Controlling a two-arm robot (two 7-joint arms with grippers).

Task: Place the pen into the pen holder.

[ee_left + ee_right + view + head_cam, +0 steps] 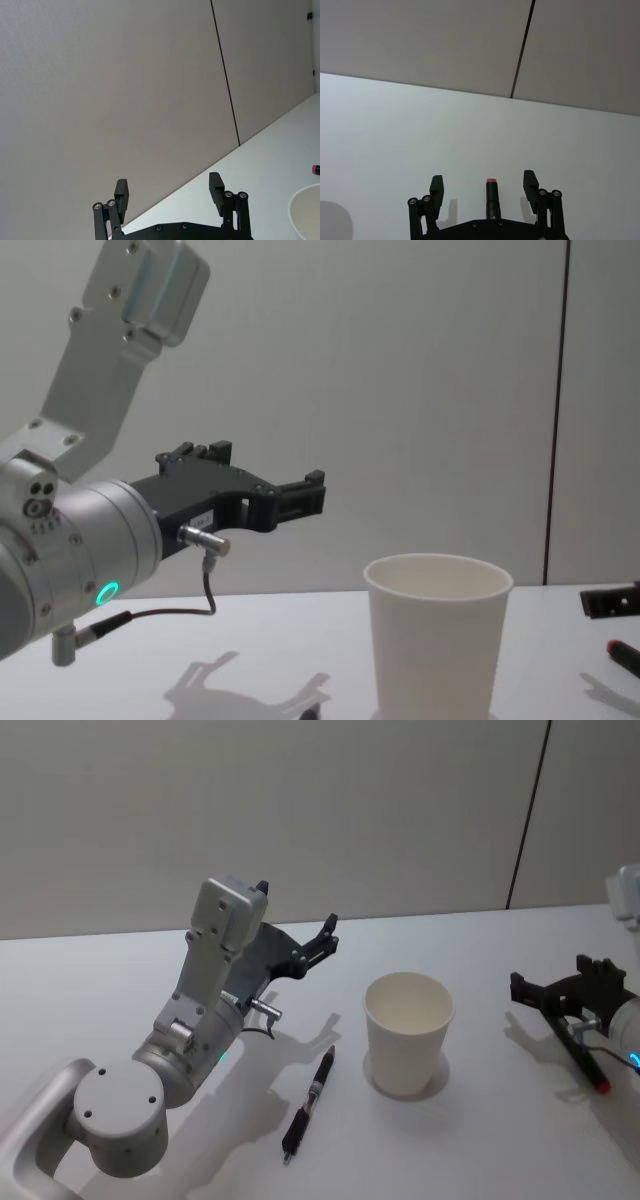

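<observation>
Left claw (pixel 170 187): raised well above the counter (pixel 470 1150) on the left side and tilted up toward the back wall (pixel 300 810). Its two fingers are spread wide with nothing held. A green ring (pixel 105 592) is lit on the wrist joint behind it.

Right claw (pixel 483 180): low over the right edge of the counter, its fingers likewise set apart. A red-ended marker (pixel 491 197) lies on the counter beneath it, in line with the gap. Neither finger touches it.

Pen (pixel 310 1105): black, lying flat on the counter, outside the pen holder (pixel 405 1055). It sits between the left arm's base and the holder, to the holder's left and a little nearer the robot. It is close to the holder but not touching it. Its long axis runs away from the robot, with the far end leaning slightly toward the holder. Neither claw is in contact with it.

Pen holder: plain white paper cup, upright with its mouth up, near the middle of the counter. It stands well apart from both claws, with the left claw higher than its rim.
</observation>
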